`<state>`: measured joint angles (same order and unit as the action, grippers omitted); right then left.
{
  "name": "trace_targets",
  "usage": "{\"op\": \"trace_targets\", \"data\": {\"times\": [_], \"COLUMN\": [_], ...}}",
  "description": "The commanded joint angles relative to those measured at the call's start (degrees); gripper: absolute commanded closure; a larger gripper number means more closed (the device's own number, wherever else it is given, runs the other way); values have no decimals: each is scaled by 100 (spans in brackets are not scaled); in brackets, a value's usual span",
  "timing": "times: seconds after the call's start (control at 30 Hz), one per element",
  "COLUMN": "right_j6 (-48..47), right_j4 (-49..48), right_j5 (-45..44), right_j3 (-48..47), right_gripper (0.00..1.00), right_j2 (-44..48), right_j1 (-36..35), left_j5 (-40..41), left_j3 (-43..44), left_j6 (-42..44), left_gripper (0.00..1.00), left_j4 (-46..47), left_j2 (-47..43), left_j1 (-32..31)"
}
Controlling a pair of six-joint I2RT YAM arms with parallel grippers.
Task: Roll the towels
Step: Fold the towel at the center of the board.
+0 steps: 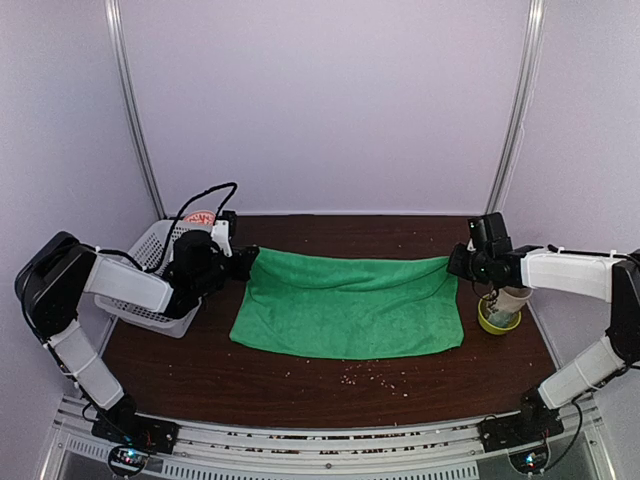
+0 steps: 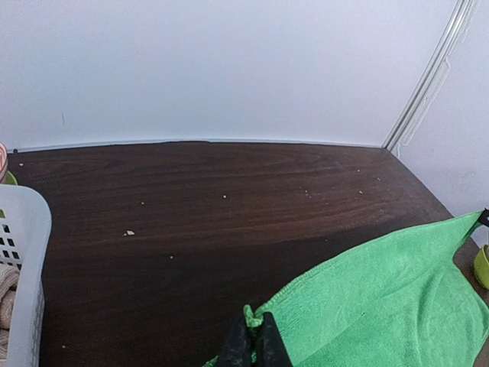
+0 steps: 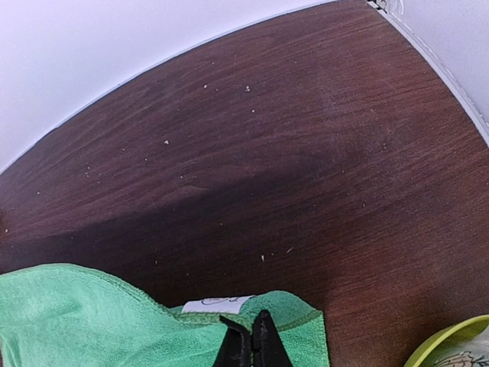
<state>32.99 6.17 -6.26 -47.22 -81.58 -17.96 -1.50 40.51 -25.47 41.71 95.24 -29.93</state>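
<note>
My left fingers [image 2: 270,348] and right fingers [image 3: 266,344] pinch the green towel's [image 1: 345,305] far corners at 9 and 3 o'clock, its long axis running between them, the cloth lying flat on the table [image 1: 300,390] toward 6.

6 o'clock: left pincer [image 2: 254,332], jaws pinched together on a raised corner of the green towel [image 2: 382,298]. Towel spreads toward 4 o'clock over the dark worktop [image 2: 214,191]. White slotted basket [image 2: 27,229] at 8 o'clock. Pale crumbs [image 2: 130,232] scattered mid-worktop.
</note>
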Motion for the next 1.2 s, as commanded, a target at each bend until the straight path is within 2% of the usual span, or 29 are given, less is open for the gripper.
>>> {"op": "trace_targets", "data": {"times": [0.0,0.43,0.9,1.17], "right_j6": [-8,88,68,-4], "right_j4": [-81,60,112,221], "right_j5": [-49,-84,282,306], "right_j3": [262,873,1456,1594], "right_gripper": [100,100,100,100], "right_j2": [384,994,1559,1727], "right_j1": [38,40,21,-33], "left_j5": [-45,193,-504,-544], "left_j3": [-313,-1028,-1320,-1394], "left_j6": [-54,-340,-539,-441], "left_gripper": [100,100,100,100], "left_j4": [663,660,637,314], "left_j2": [-180,-660,-845,-928], "left_j1": [38,36,18,-86]}}
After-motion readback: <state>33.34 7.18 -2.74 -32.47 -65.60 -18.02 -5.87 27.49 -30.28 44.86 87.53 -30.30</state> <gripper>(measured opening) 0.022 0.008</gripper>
